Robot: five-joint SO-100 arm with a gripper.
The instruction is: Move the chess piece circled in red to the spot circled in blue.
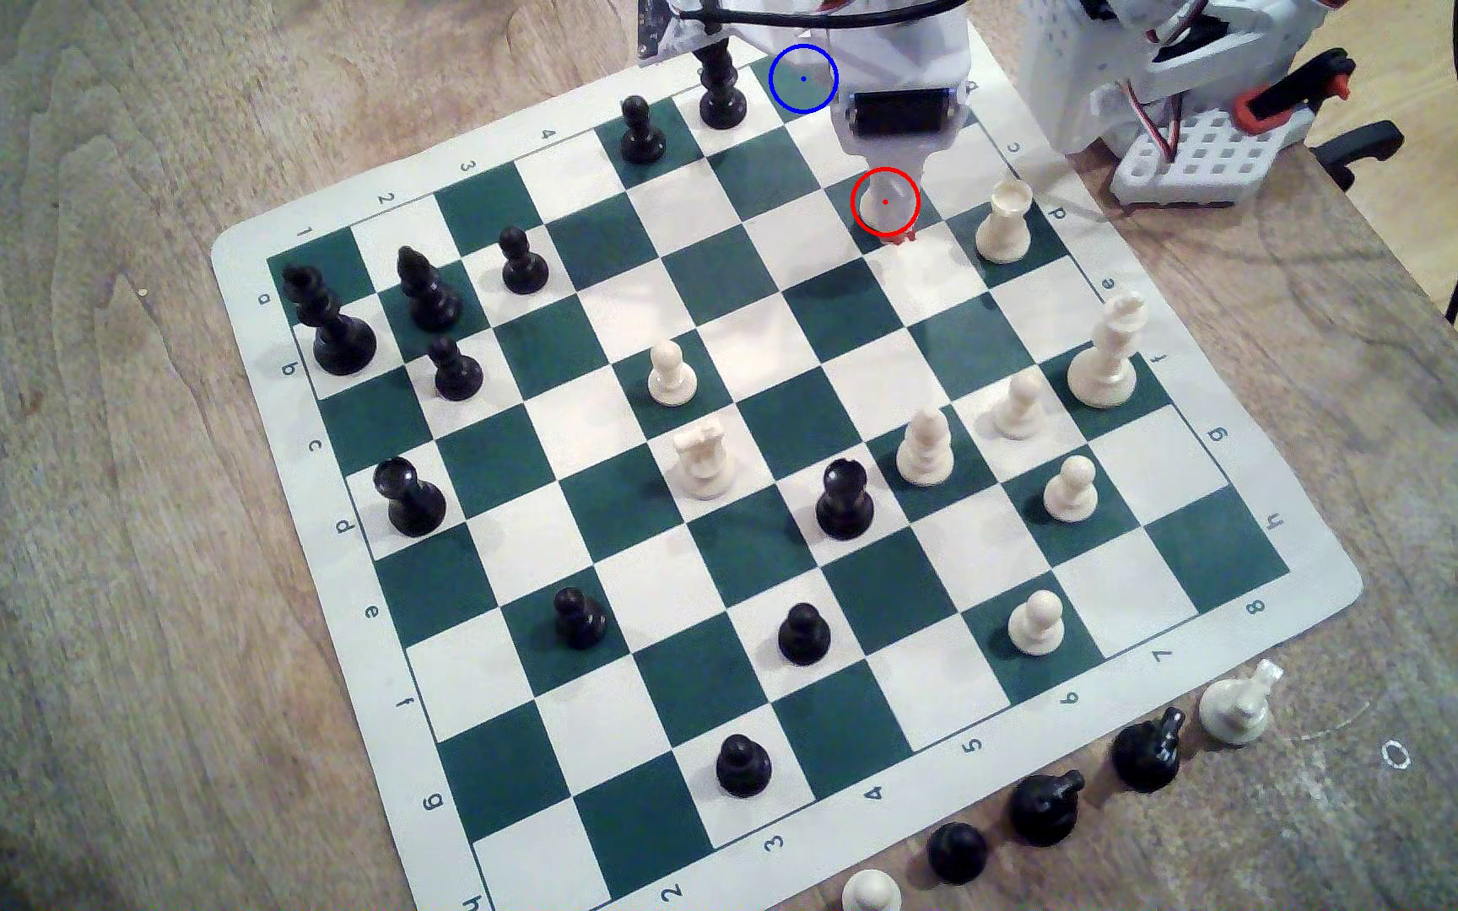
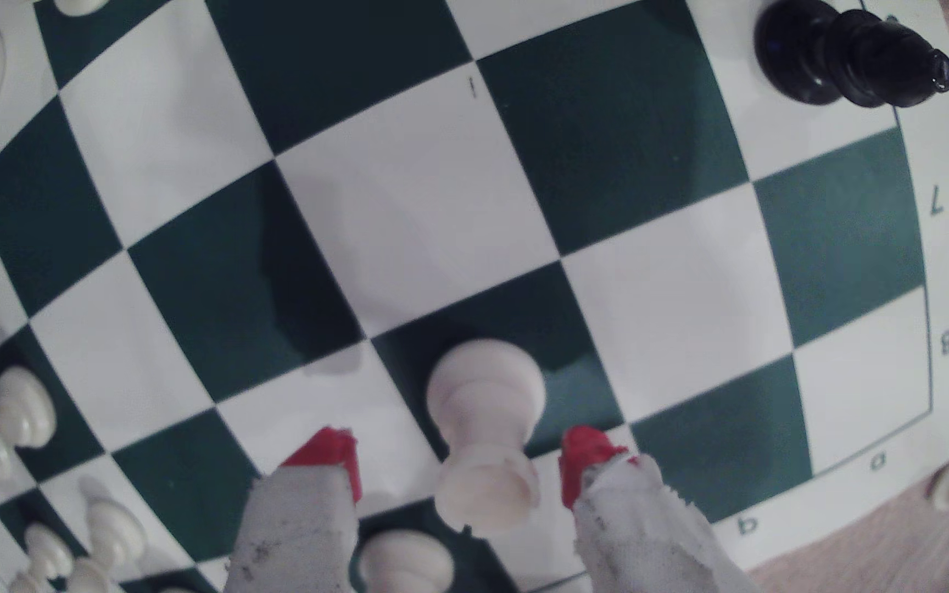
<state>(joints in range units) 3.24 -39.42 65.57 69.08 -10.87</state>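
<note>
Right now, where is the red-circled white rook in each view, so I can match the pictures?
Exterior view: the rook stands on a green square near the board's far edge, under the gripper.
Wrist view: the rook stands between the red-tipped fingers, which are apart.
Shared landmark: the black piece at the board's edge.

My pincer [image 2: 461,462] has two white printed fingers [image 2: 295,530], scuffed grey, rough along the edges, each capped with a red tip. My wrist shell is white, carrying a black servo block [image 1: 898,111]. Black cables [image 1: 804,13] run over my upper body. My base [image 1: 1190,158] is white perforated plastic with orange-and-black clamps.
</note>
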